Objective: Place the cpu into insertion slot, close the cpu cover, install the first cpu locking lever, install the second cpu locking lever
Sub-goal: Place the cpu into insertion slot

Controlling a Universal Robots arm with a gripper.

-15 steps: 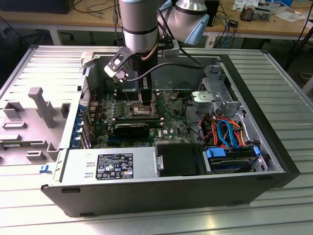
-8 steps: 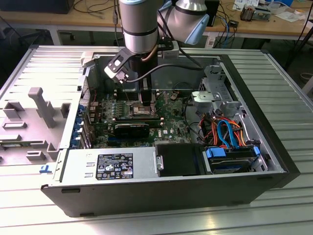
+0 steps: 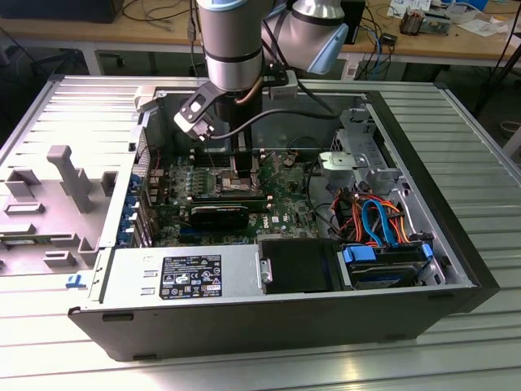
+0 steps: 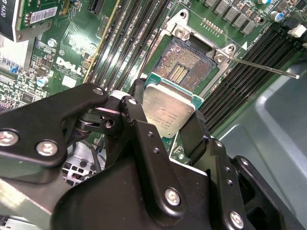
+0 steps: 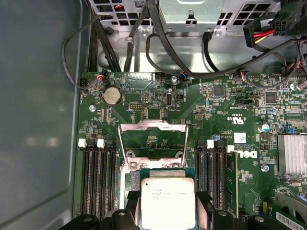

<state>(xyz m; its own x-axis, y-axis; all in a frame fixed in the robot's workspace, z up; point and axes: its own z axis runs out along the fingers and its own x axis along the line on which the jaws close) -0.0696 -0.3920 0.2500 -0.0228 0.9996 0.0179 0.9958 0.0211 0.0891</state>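
Ribbed metal counter (image 3: 476,171) carries open PC case (image 3: 269,326). Hand (image 4: 167,115) pinches cpu (image 4: 165,105) by opposite edges, just above insertion slot (image 4: 184,64), edges roughly parallel to it. Hinged-up cpu cover (image 5: 152,126) stands at slot's edge, out of the way.

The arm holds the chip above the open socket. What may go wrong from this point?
The cpu is pinched by its edges between the fingers and hangs over the insertion slot, whose contacts lie bare. If it is set down askew or off-centre, it might bend them. The raised cpu cover stands close beside the cpu, so the fingers may catch it on the way down.
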